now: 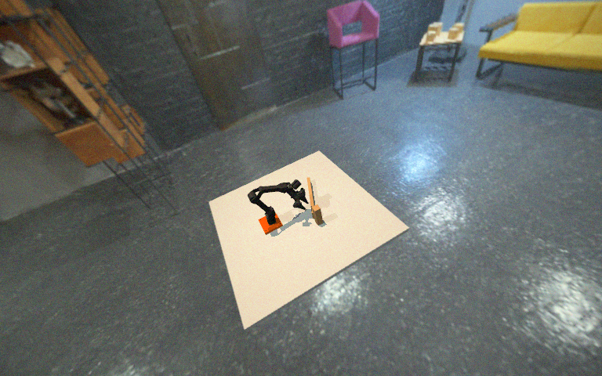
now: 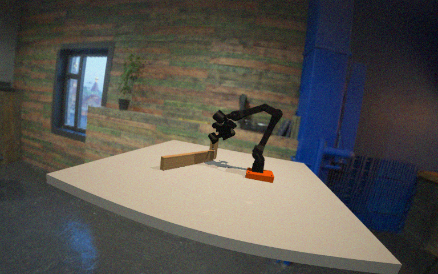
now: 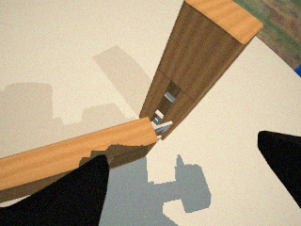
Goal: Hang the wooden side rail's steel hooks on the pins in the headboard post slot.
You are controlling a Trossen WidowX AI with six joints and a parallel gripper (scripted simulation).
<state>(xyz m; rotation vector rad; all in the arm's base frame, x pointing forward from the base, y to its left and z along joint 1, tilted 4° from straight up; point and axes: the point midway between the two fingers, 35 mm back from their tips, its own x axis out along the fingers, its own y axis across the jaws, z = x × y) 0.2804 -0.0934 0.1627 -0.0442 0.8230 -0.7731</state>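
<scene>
The wooden side rail [image 1: 310,191] [image 2: 179,160] [image 3: 61,150] stands on its long edge on the table, its hooked end beside the headboard post [image 1: 317,214] [image 3: 202,54]. The post stands upright. In the wrist view, pale metal hooks [image 3: 164,127] stick out from the rail's end at the lower part of the slot. A metal pin [image 3: 169,96] shows higher in the slot. Whether any hook touches a pin is too small to tell. My gripper [image 1: 306,205] [image 3: 184,152] is open and empty, above the rail's hooked end near the post; one finger overlaps the rail in the wrist view.
The orange arm base [image 1: 266,224] [image 2: 259,176] sits on the pale table top [image 1: 284,274] [image 2: 193,200]. The post stands close beside the gripper. The rail runs away from the post across the table. The arm's shadow falls below the hooked end.
</scene>
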